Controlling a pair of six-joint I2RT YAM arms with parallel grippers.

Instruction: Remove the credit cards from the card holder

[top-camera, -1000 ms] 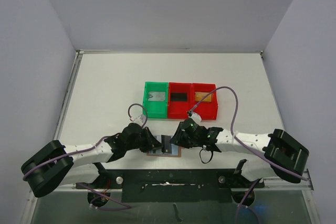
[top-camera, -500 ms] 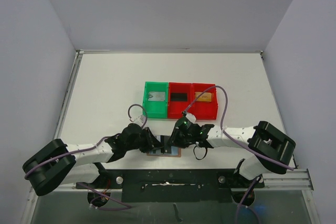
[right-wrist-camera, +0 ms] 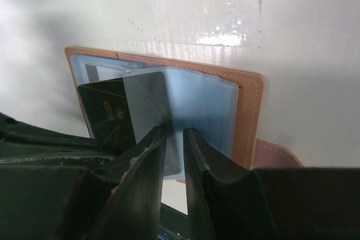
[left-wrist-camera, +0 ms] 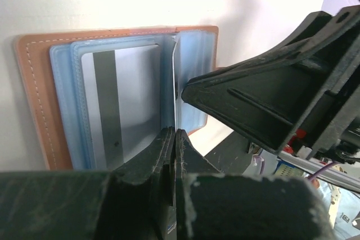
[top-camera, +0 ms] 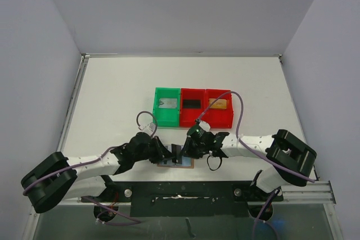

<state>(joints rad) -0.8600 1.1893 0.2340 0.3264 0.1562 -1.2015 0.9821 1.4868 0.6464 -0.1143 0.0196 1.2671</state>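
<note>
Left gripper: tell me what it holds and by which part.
The left gripper is shut on a black card sticking out of an upright plastic sleeve of the card holder, pinching the card at the edge nearest that wrist.

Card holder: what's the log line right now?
card holder: open on table | bins: one card each | left jaws: shut | right jaws: apart at holder

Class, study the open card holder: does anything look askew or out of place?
Yes. A black card sticks out crooked from a clear sleeve page in the card holder, tilted against the holder's straight edges. That page stands up rather than lying flat, with the card pinched in the left hand.
</note>
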